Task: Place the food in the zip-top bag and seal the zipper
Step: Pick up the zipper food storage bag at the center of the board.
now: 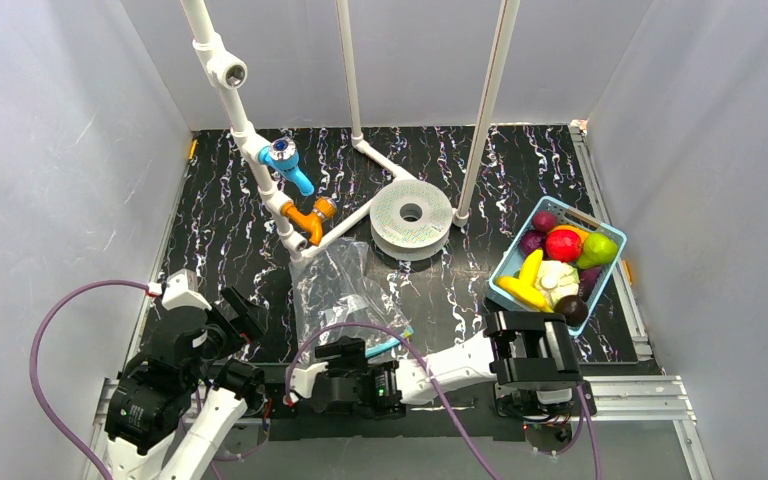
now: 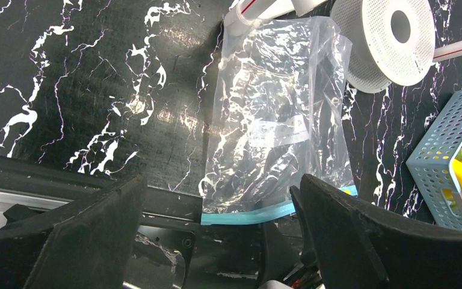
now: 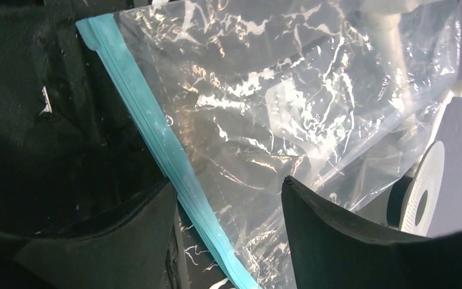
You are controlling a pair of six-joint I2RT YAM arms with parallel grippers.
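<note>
Teal is what this move turns on. The zipper (image 3: 156,132) slants from the upper left of the right wrist view down to its bottom centre, and there it passes into the gap between the fingers of your right gripper (image 3: 228,182). Those fingers are spread, one on each side of the strip. I cannot tell whether either pad is touching the plastic.

In the top view the zip-top bag (image 1: 338,285) lies flat at the centre. Its long axis runs up the frame toward the white pipe frame (image 1: 290,215), and its zipper edge is at the bottom, closest to the arm bases. Nothing coloured shows inside it. The food (image 1: 555,265) is all in the light-blue basket (image 1: 585,215) at the right of that view, well apart from the bag.

Your right forearm lies low across the bottom of the top view, reaching left from its base, with the wrist right at the bag's lower edge. It is the nearer arm to the zipper. Your left gripper (image 2: 222,180) sits folded at the lower left, aimed at the bag from that side. Its jaws are wide apart and hold nothing.

My judgement is that the coming pinch should cross the strip rather than run along it, or the slick film may slip out.
</note>
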